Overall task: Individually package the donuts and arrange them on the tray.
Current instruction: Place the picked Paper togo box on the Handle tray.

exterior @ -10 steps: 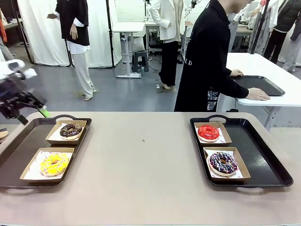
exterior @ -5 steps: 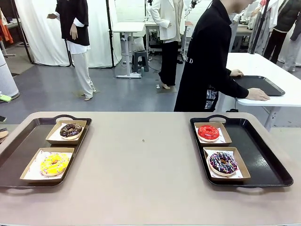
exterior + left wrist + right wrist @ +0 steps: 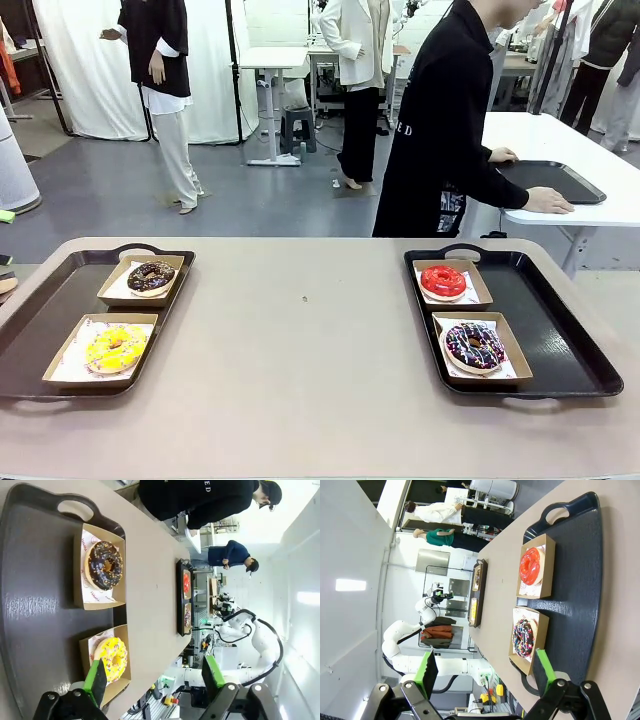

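Observation:
Four donuts each lie in a paper-lined brown box on two black trays. On the left tray (image 3: pixel 40 330) are the chocolate donut (image 3: pixel 151 277) and the yellow donut (image 3: pixel 115 348). The right tray (image 3: pixel 560 330) holds the red donut (image 3: pixel 443 282) and the sprinkled dark donut (image 3: pixel 474 345). My left gripper (image 3: pixel 155 675) hovers open above its tray, with the yellow donut (image 3: pixel 113 657) beside one finger and the chocolate donut (image 3: pixel 104 565) farther on. My right gripper (image 3: pixel 486 672) hangs open over the near end of the right tray, facing the sprinkled donut (image 3: pixel 523 637) and the red donut (image 3: pixel 530 565).
The beige table (image 3: pixel 300 350) is bare between the trays. A person in black (image 3: pixel 440 130) stands beyond the far edge, hands on a white side table with another black tray (image 3: pixel 555 180). Other people stand farther back.
A second ago my left gripper showed at the left edge of the front view; it has since drawn back almost out of that view. The donuts and trays have not moved.

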{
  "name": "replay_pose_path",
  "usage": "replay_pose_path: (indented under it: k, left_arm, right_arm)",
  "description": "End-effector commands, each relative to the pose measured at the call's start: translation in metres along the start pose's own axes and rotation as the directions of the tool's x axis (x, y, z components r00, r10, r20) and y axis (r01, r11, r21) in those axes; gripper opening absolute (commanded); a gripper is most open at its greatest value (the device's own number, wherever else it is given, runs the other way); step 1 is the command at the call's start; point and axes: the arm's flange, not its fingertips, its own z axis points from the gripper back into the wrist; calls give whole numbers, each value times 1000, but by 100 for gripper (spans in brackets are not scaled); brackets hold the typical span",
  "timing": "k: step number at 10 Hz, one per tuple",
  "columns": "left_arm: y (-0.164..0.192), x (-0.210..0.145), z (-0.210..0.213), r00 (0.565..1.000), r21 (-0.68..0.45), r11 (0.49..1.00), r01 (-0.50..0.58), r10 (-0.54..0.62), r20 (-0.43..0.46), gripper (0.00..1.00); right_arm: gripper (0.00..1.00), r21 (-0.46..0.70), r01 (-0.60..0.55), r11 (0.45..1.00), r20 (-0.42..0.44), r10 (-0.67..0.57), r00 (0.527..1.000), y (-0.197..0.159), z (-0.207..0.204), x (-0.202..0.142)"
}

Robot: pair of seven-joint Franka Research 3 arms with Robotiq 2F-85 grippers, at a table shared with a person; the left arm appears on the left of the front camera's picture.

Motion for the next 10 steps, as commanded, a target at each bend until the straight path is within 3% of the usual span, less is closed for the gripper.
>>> replay_pose_path:
  k: [1,4,5,10]
  left_arm:
    - [0,-3,-2,1000,-3,1000,15,-15,-1,100]
    - [-8,-2,-13,999,41,998,44,-43,-19,100]
    - [-1,0,-4,1000,1,1000,3,-3,-8,100]
    - [-1,0,-4,1000,1,1000,3,-3,-8,100]
  right_arm:
    - [100,1,13,1000,17,-13,1000,2,-2,0]
    - [100,1,13,1000,17,-13,1000,2,-2,0]
    - [100,1,13,1000,17,-13,1000,2,-2,0]
    - [100,1,13,1000,17,-13,1000,2,-2,0]
